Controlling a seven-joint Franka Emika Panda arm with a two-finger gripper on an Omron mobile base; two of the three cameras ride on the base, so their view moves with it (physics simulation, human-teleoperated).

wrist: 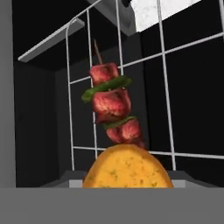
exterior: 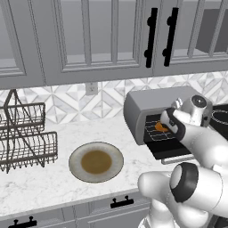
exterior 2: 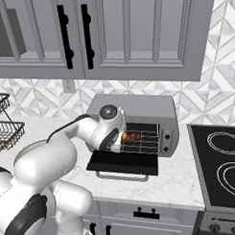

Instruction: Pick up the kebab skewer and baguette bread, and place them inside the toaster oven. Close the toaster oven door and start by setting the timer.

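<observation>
The grey toaster oven (exterior: pixel 147 100) (exterior 2: pixel 138 106) stands on the counter. The toaster oven door (exterior: pixel 171 151) (exterior 2: pixel 123 161) lies folded down flat in front of it. My gripper (exterior: pixel 165 124) (exterior 2: pixel 118 138) reaches into the mouth of the cavity, shut on the golden-orange baguette bread (exterior: pixel 159 127) (wrist: pixel 127 168), which sits low and close in the hand view. Just beyond the bread, the kebab skewer (wrist: pixel 111 107) (exterior 2: pixel 132 136) of red-brown chunks lies on the wire rack (wrist: pixel 131 65) inside. My fingertips are hidden in the hand view.
A round plate (exterior: pixel 95 161) sits on the marble counter left of the oven. A wire dish rack (exterior: pixel 24 133) (exterior 2: pixel 4 128) stands at the far left. A black stove top (exterior 2: pixel 221 159) lies to the right. The oven's knob panel (exterior 2: pixel 166 137) is on its right side.
</observation>
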